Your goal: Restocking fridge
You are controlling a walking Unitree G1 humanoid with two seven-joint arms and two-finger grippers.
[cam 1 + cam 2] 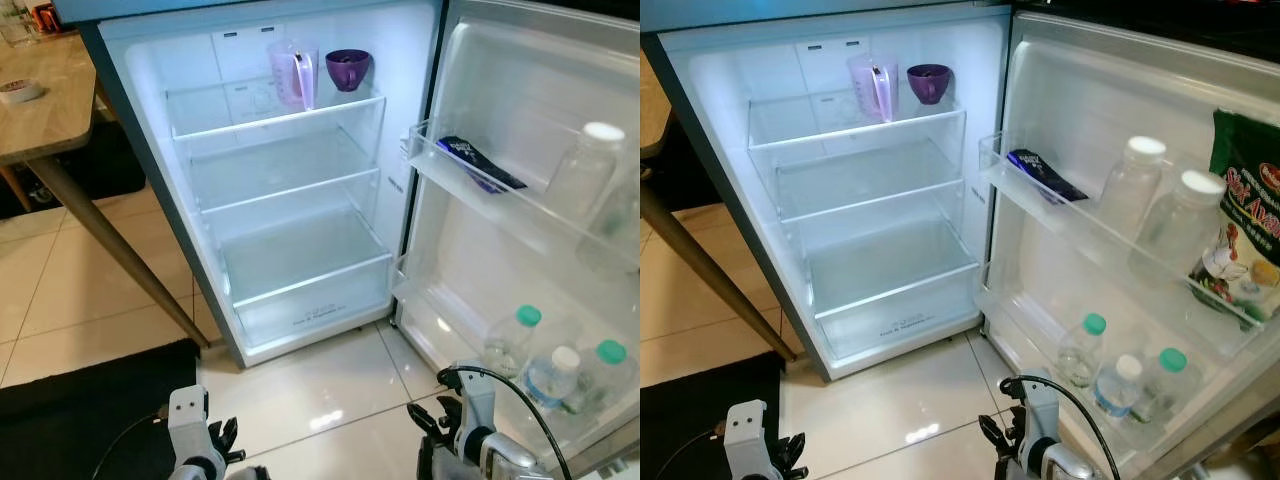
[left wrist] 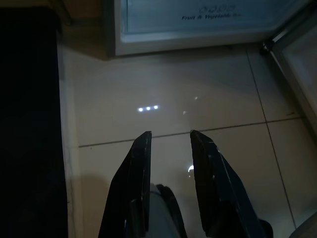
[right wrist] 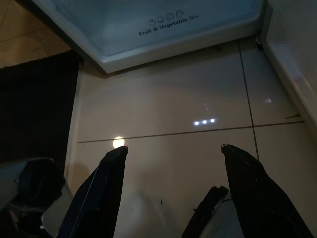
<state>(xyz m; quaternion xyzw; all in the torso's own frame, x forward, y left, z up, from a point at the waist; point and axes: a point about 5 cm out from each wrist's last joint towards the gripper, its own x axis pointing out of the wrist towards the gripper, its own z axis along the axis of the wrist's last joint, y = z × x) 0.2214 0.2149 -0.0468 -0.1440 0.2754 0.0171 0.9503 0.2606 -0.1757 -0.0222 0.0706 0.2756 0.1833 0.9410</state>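
Note:
The fridge (image 1: 405,70) stands open, its door (image 1: 1090,90) swung out to the right. On the top shelf (image 1: 280,122) are a clear pitcher (image 1: 292,75) and a purple cup (image 1: 347,68); the lower shelves are bare above a crisper drawer (image 1: 300,310). The upper door rack holds a dark blue packet (image 1: 478,163), two white-capped clear bottles (image 1: 1130,185) and a green bag (image 1: 1245,230). Small bottles (image 1: 1081,352) with green and white caps stand in the lower rack. My left gripper (image 2: 170,135) and right gripper (image 3: 174,148) hang low over the floor tiles, both open with nothing between the fingers.
A wooden table (image 1: 40,100) with a slanted leg (image 1: 120,250) stands left of the fridge. A black mat (image 1: 90,410) lies on the tiled floor at the lower left. Glossy tiles (image 1: 320,390) stretch between me and the fridge.

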